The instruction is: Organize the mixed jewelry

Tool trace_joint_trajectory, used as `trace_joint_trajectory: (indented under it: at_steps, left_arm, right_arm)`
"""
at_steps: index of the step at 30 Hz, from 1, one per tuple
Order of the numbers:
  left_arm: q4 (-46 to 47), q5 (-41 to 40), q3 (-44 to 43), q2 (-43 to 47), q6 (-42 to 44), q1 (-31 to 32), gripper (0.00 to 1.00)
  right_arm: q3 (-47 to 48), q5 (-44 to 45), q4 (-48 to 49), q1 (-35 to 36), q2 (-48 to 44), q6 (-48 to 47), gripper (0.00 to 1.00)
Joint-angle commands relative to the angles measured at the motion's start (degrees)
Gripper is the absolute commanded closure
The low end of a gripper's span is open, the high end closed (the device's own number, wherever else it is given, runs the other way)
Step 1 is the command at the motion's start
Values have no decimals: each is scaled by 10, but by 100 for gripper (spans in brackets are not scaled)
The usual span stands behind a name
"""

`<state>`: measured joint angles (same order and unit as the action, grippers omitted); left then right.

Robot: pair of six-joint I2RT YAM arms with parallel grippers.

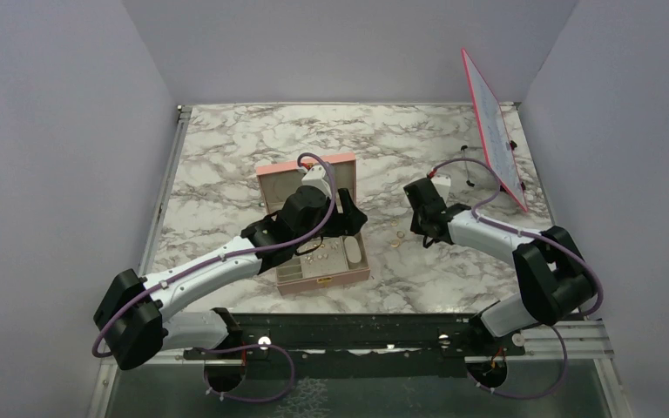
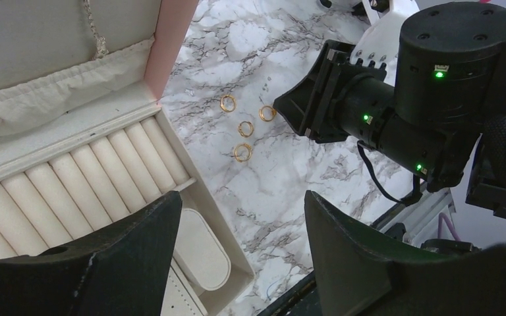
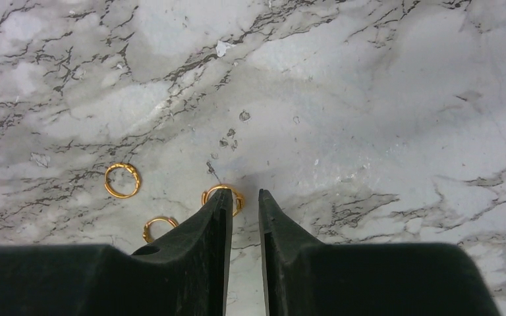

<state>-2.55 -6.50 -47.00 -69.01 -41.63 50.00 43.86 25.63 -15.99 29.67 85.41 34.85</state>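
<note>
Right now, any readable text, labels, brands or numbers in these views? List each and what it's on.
None legible in any view.
Unreadable: faint marks on the white face of the pink-framed board, too small.
Unreadable: small yellow sticker on the right arm, too blurred.
No print shows on the jewelry box or the gold rings.

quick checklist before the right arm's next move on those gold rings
1. Right pincer down at a gold ring: ok.
2. That ring sits between the jaws: cannot tell, it is partly hidden.
3. Neighbouring rings lie apart from the tips: ok.
4. Pink box is open to receive: ok.
5. Left pincer is open and empty, over the box edge: ok.
</note>
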Motion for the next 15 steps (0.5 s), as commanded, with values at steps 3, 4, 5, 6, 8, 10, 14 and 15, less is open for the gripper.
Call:
trace_joint_trajectory:
  at_steps: [3, 4, 5, 6, 8, 10, 14, 15]
  left_arm:
    - [11, 17, -7, -11, -13, 2, 34]
    - [10, 18, -8, -13, -14, 2, 34]
    - [9, 19, -8, -13, -16, 2, 34]
    - [9, 20, -8, -13, -18, 2, 35]
    - [9, 20, -6, -14, -22, 2, 35]
    - [9, 21, -5, -14, -26, 2, 35]
    - [13, 26, -6, -18, -33, 2, 35]
    - [14, 28, -7, -20, -35, 2, 35]
  right_arm:
    - [-8, -16, 42, -10, 19, -20, 78]
    - [-10, -20, 45, -11, 22, -21, 78]
    - [-12, -22, 47, -11, 25, -21, 78]
    - [-13, -26, 50, -12, 26, -22, 78]
    - [-19, -31, 56, -15, 29, -23, 78]
    - [-24, -36, 57, -17, 31, -22, 79]
    - [-32, -43, 60, -21, 32, -23, 83]
    - [-33, -46, 60, -22, 30, -23, 85]
